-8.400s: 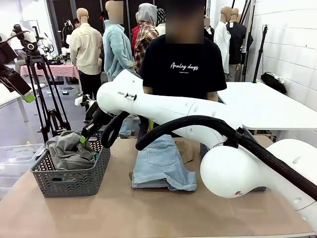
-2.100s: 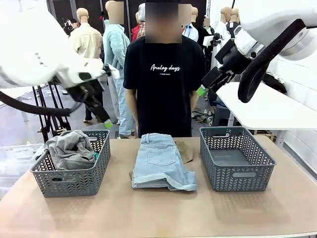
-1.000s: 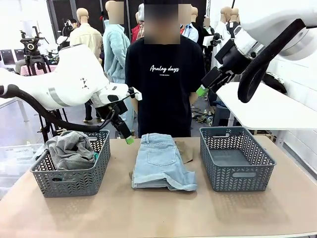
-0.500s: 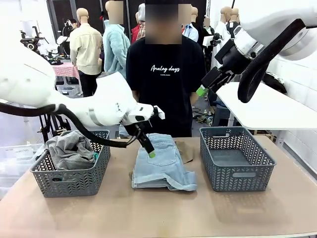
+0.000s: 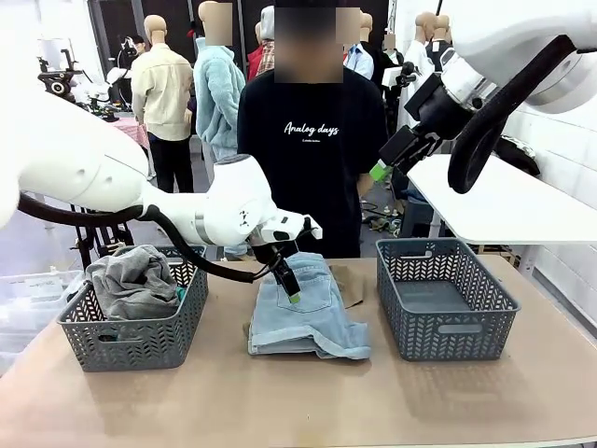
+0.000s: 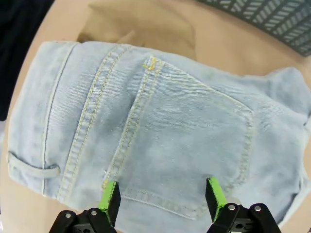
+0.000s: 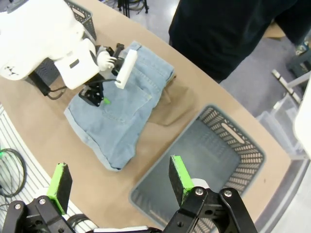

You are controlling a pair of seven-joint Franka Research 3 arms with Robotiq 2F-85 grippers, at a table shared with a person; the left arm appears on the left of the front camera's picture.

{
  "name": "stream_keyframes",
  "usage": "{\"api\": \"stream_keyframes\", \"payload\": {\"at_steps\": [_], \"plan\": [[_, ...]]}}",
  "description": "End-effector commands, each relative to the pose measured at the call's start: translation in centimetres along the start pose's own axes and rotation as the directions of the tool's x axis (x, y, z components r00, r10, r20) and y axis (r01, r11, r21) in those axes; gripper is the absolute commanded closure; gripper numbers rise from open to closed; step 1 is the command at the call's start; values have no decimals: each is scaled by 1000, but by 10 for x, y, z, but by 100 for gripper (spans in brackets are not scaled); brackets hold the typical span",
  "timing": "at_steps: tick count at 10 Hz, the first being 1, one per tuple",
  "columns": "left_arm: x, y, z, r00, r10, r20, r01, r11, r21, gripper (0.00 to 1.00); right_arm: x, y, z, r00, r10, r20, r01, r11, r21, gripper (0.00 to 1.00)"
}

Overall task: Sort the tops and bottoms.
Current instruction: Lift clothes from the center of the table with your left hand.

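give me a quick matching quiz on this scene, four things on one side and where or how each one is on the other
Things: 1 denim shorts; 2 grey top; 3 left gripper; 4 right gripper
States: a open, raised high above the table; b heaped in the left basket; c open, low over the shorts' pocket; d folded flat on the table
Pairs: 1-d; 2-b; 3-c; 4-a
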State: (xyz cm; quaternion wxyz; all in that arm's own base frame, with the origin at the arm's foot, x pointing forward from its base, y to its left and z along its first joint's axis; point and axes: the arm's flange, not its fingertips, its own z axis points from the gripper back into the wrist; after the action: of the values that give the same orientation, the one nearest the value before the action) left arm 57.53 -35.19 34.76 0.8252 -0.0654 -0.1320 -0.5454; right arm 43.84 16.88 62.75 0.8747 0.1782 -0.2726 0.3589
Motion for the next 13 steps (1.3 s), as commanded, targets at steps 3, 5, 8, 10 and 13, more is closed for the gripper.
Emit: {"api": "stream_keyframes", "payload": {"at_steps": [3,5,8,10,13], "plan": [[10,8,-13,998,15,-66,-13,1000,20,9,-2,0,0,1000,-1,-14,0,1000,-14,0],[12,8,-14,998,27,-58,-26,1000,14,9,-2,0,0,1000,-1,-14,0,1000,-14,0],[16,3,-12,999,6,-45,-7,1000,-26,19,-2,0,0,1000,-1,-14,0,1000,-14,0],[17,-2,-11,998,15,-54,-17,999,-33,57,-2,0,0,1000,-1,-14,0,1000,-14,0],[11,-1,-15,997,36,-74,-39,998,-38,100,-2,0,0,1000,-1,-14,0,1000,-14,0]]}}
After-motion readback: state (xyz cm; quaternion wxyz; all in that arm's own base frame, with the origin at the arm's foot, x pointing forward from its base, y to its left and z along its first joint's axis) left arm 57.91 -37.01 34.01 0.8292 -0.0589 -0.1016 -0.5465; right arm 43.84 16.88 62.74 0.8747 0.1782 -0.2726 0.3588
